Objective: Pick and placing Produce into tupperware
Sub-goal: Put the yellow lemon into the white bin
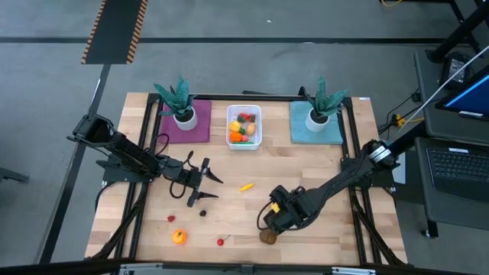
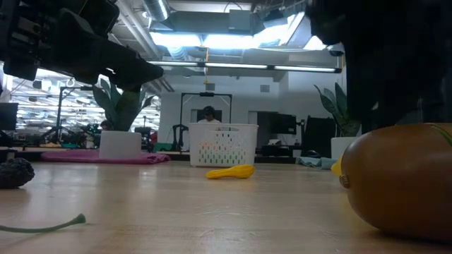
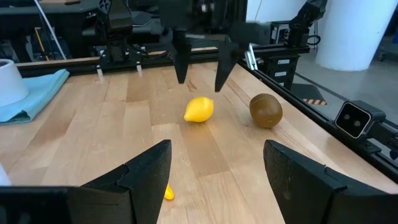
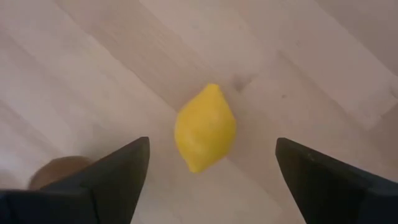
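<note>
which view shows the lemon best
The right wrist view: the lemon sits centred and unobstructed between the open right tool's fingers. The left wrist view shows it smaller, farther off. The high view hides it under the arm; the low view barely shows it.

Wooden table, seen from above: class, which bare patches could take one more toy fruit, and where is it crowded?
Bare wood lies between the white plastic tub and the yellow banana, and along the right edge below the teal mat. The front is crowded: the open left hand, the open right hand above a yellow lemon, the brown kiwi, the orange.
</note>
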Action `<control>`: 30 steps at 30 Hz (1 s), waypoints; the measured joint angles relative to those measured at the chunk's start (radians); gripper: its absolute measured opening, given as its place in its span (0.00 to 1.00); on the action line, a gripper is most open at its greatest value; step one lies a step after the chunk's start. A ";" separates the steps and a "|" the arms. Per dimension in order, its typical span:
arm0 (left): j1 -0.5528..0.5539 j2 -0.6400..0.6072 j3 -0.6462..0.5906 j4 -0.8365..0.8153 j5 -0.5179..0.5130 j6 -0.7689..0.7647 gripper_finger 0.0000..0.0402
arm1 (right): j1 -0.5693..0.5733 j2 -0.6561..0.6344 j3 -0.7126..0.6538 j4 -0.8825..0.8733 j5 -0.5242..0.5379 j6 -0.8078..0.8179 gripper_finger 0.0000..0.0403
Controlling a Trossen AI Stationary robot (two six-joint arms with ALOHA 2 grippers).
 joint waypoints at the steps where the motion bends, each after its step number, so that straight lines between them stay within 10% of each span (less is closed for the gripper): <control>1: 0.000 0.000 0.000 0.000 0.000 0.000 0.62 | 0.000 0.010 0.000 -0.001 0.000 0.000 0.87; 30: 0.000 0.000 0.000 -0.013 0.000 0.000 0.62 | -0.021 0.103 0.001 0.067 0.000 -0.053 0.87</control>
